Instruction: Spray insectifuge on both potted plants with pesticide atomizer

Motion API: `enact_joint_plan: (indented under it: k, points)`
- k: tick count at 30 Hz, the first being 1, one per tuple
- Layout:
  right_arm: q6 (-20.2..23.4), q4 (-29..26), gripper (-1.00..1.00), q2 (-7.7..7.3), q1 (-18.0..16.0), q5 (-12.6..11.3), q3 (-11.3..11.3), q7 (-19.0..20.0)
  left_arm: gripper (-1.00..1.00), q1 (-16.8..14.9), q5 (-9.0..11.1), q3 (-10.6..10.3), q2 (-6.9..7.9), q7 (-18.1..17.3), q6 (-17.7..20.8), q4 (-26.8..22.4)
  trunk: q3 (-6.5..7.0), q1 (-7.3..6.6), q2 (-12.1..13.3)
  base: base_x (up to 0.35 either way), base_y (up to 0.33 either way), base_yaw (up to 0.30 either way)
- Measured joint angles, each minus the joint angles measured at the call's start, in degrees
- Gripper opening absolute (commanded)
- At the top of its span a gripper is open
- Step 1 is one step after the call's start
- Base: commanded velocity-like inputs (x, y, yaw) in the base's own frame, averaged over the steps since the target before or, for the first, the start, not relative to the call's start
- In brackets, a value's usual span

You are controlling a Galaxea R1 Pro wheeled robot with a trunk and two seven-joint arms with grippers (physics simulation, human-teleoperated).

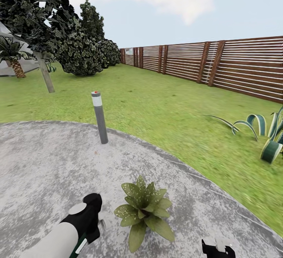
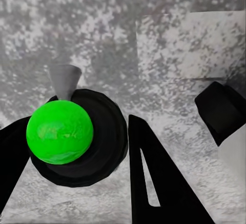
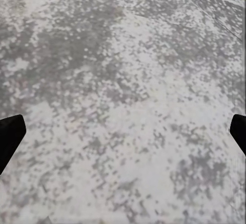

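- The pesticide atomizer (image 2: 69, 131) is sitting between the left gripper (image 2: 77, 147)'s fingers in the left wrist view: a green ball-like top over a black round body, with a grey cone nozzle pointing away over the patio (image 1: 43, 163).
- It is looking rigid and probably light; the smooth round body could slip or twist, so the wide black middle seems the safest place to hold.
- The left fingers are bracketing the bottle closely; whether they are actually clamping it, I cannot tell.
- One potted plant (image 1: 144, 210) is resting on the paving just beside the left arm (image 1: 67, 234), which is reaching forward and low.
- The right gripper (image 3: 123, 131) is hanging spread and empty over bare paving.
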Motion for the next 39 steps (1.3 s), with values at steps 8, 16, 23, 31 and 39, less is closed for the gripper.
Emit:
enact_joint_plan:
  k: [8, 16, 23, 31, 39]
  points:
    - [0.00, -0.01, 1.00, 0.00, 0.01, -0.01, -0.02, 0.00, -1.00, -0.02, -0.24, -0.18, -0.47, 0.04, 0.10, -0.04, 0.36, 0.00, 0.00, -0.004, 0.000, -0.214]
    - [0.00, 0.00, 1.00, 0.01, -0.01, -0.01, -0.01, 0.00, -1.00, 0.02, -0.41, -0.20, -0.03, 1.99, 0.11, 0.33, 0.46, 0.00, 0.00, -0.152, 0.040, -0.027]
    - [0.00, 0.00, 1.00, 0.09, -0.01, -0.01, -0.01, 0.00, -1.00, -0.80, 0.06, 0.01, -0.23, 6.00, 0.44, 3.60, 0.46, 0.00, 0.00, -0.002, 0.001, 0.000]
    - [0.00, 0.00, 1.00, 0.10, -0.01, -0.01, -0.01, 0.00, -1.00, -8.25, -1.17, -0.59, -1.42, -2.60, -0.27, 0.02, 0.47, 0.00, 0.00, 0.000, 0.000, 0.000]
    - [0.00, 0.00, 1.00, 0.08, -0.01, -0.01, -0.01, 0.00, -1.00, -12.10, -1.87, -9.39, -3.57, -12.27, -1.74, -2.02, 0.46, 0.00, 0.00, 0.000, 0.000, 0.000]
